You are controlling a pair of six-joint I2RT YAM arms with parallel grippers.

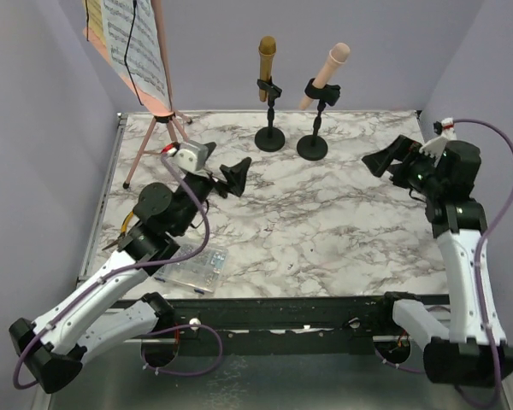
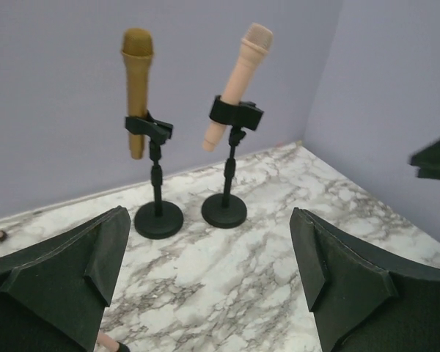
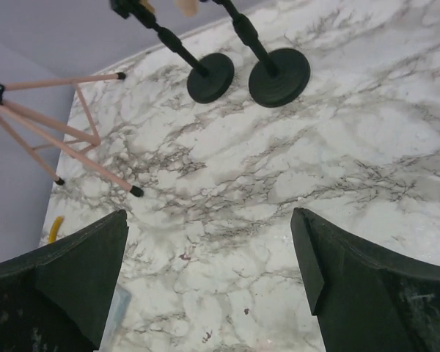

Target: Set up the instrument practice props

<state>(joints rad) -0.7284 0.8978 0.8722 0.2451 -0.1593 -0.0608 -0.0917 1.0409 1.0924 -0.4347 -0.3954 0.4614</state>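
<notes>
The setup looks essentially finished: the music stand (image 1: pixel 158 120) with its sheet music (image 1: pixel 137 43) stands at the far left corner of the bench (image 1: pixel 325 231). The gold microphone (image 1: pixel 266 64) and pink microphone (image 1: pixel 329 73) sit clipped in their holders (image 1: pixel 269 137) at the back. The left fingers (image 1: pixel 233 178) and right fingers (image 1: pixel 389 158) are spread wide and hold nothing.

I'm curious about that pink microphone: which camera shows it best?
The left wrist view: the pink microphone appears whole and close, tilted in its clip on the black holder. The top external view shows it whole but small and far away. The right wrist view catches only its lower tip at the frame's top edge.
</notes>
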